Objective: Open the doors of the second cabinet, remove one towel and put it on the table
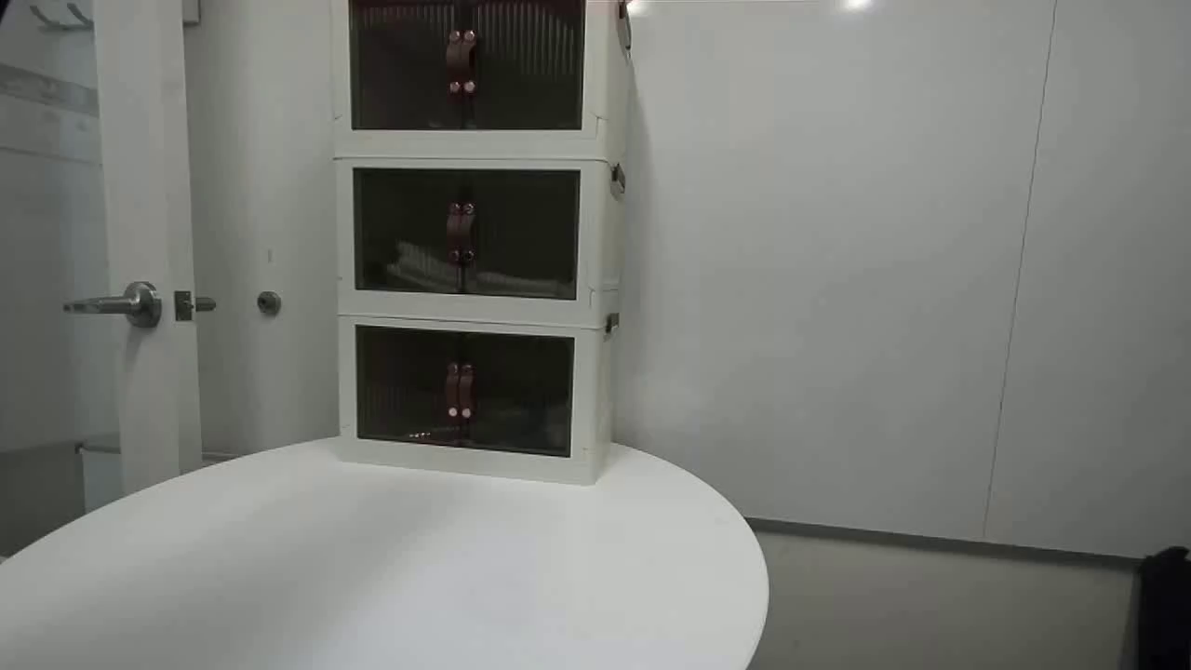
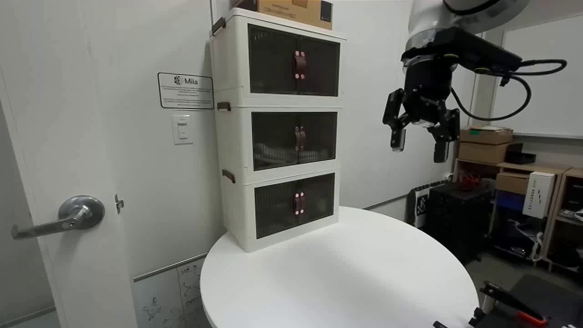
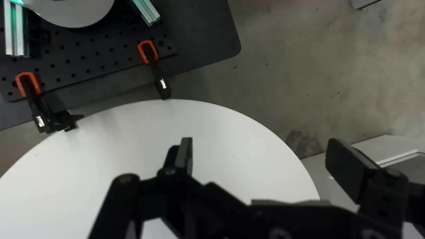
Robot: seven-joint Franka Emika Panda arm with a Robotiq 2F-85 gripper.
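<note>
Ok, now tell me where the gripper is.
In an exterior view, the gripper hangs open and pointing down at the upper right, to the right of the second cabinet and higher than the round white table.

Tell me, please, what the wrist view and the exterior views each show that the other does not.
Only the wrist view: the holes in the dark plate.

Only the exterior views: the middle cabinet, its shut doors, the pale cloth dimly seen behind them, and the lever handle.

All share the table; the gripper, jaws apart, shows in the wrist view and an exterior view.
</note>
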